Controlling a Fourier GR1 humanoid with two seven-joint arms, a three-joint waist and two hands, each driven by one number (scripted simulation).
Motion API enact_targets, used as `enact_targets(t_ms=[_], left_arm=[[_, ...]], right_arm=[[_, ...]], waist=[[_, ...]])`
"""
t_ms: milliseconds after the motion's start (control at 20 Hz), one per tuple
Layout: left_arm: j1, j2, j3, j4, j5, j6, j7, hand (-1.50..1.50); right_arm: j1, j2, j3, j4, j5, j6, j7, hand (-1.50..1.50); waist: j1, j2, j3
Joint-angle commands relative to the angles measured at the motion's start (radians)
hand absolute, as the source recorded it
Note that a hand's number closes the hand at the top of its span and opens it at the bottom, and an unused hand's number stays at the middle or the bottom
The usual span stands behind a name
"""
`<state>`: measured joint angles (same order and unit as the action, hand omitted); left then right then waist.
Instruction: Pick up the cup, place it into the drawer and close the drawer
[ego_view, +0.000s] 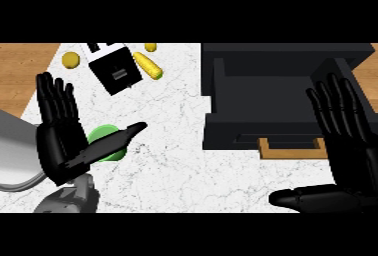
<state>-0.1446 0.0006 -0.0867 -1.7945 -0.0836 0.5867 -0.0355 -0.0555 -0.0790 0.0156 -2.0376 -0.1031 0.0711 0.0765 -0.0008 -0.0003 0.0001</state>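
L hand sits over the counter's left part, near its left edge: fingers straight and pointing up the view, thumb stuck out to the right, palm wide, holding nothing. The cup, green, lies on the counter just behind that thumb, btwn thumb and palm; the thumb crosses in front of it and hides its middle, so green shows above and below the thumb. Can't tell whether thumb and cup touch. R hand shows at the view's right side, fingers straight and upright, thumb out to the left low down, also wide and w/o anything in it; it stands in front of the drawer unit's right part. The drawer, black, is on the counter's right side, open, interior dark; its front wall faces the near edge and carries a tan handle at the lower middle. Cup is well apart from the drawer, w/ bare marble counter btwn them. Toward the far left corner: a black box turned at an angle, a yellow corn cob just to its right, a small yellow item to its left and another at the far edge. Wood floor shows beyond the counter's left edge.
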Motion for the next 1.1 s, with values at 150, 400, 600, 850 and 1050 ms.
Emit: enact_targets(t_ms=[150, 400, 600, 850, 1050], left_arm=[[-0.009, -0.001, -0.053, 0.044, -0.006, 0.098, 0.016, -1.50], [0.061, 0.007, -0.005, 0.057, 0.026, 0.049, 0.008, -1.50], [0.115, -0.001, -0.069, 0.141, 0.092, 0.129, -0.139, -1.50], [0.188, 0.000, 0.019, 0.151, 0.157, 0.040, -0.193, -1.50], [0.202, 0.006, 0.097, 0.246, 0.214, -0.043, -0.297, -1.50]], right_arm=[[0.014, -0.019, -0.054, -0.052, -0.053, 0.022, 0.035, -1.50], [-0.107, -0.018, -0.062, -0.016, -0.036, -0.021, 0.109, -1.50], [0.000, 0.031, 0.037, -0.044, 0.050, -0.019, 0.039, -1.50], [0.025, 0.015, -0.001, -0.067, 0.020, 0.001, 0.029, -1.50], [-0.081, -0.027, -0.057, -0.066, -0.049, 0.012, 0.142, -1.50]], waist=[[-0.002, -0.001, 0.000], [0.001, 0.000, 0.000], [-0.001, 0.000, 0.000], [0.000, 0.000, 0.000], [0.002, 0.000, -0.001]])
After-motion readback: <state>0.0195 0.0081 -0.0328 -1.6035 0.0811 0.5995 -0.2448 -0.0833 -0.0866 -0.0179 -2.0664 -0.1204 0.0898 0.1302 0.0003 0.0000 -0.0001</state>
